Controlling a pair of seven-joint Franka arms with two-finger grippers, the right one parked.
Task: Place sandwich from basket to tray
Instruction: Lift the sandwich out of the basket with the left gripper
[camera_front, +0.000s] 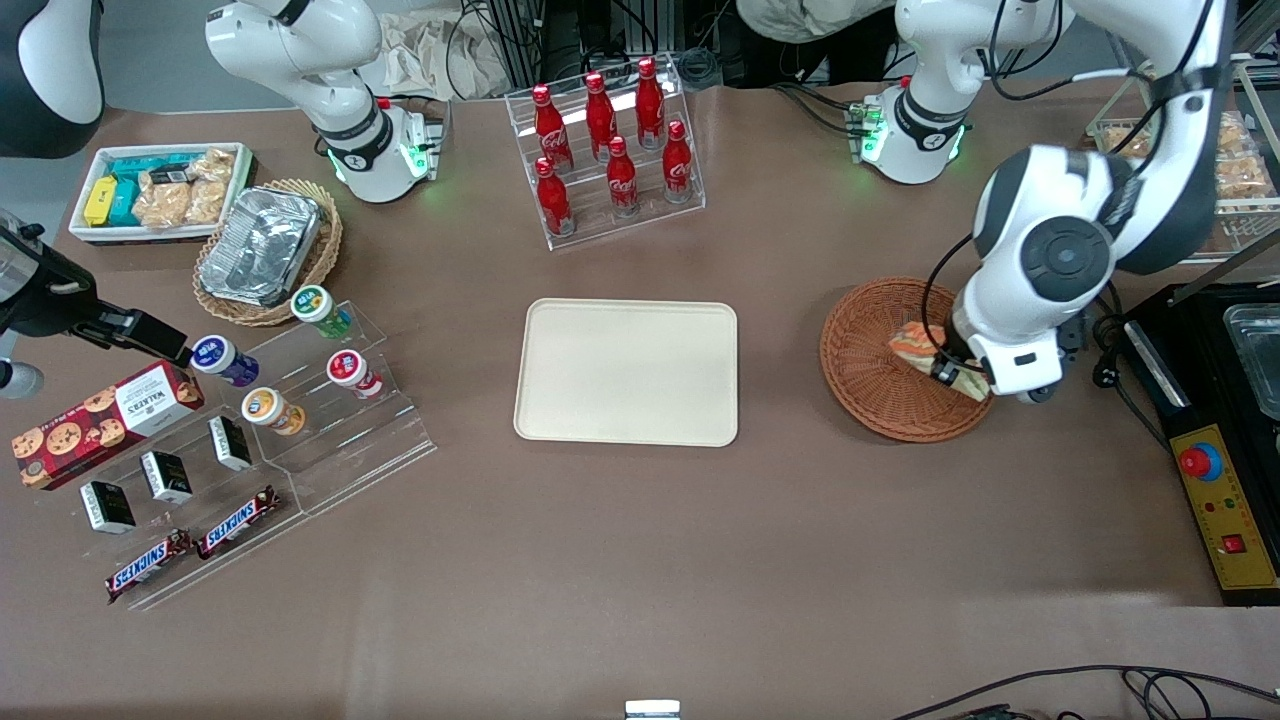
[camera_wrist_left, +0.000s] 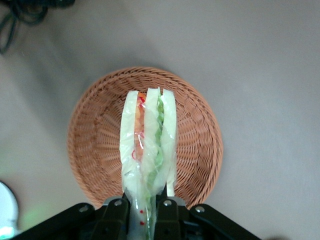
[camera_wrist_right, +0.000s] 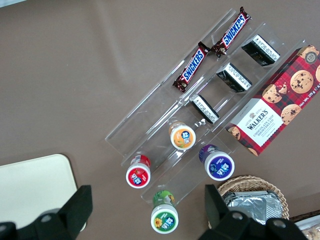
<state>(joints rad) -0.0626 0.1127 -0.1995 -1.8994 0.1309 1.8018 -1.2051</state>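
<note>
The sandwich (camera_wrist_left: 148, 145), a wrapped wedge of white bread with orange-red and green layers, is clamped between the fingers of my left gripper (camera_wrist_left: 145, 212), which is shut on it. It hangs over the round reddish-brown basket (camera_wrist_left: 100, 135). In the front view the gripper (camera_front: 955, 372) holds the sandwich (camera_front: 915, 342) above the basket (camera_front: 870, 350), toward the working arm's end of the table. The cream-beige tray (camera_front: 627, 370) lies flat at the table's middle with nothing on it.
A clear rack of red cola bottles (camera_front: 610, 150) stands farther from the front camera than the tray. A tan basket with a foil container (camera_front: 265, 250), a white snack bin (camera_front: 160, 190) and a stepped clear display (camera_front: 280, 420) lie toward the parked arm's end. A black control box (camera_front: 1215, 480) sits beside the basket.
</note>
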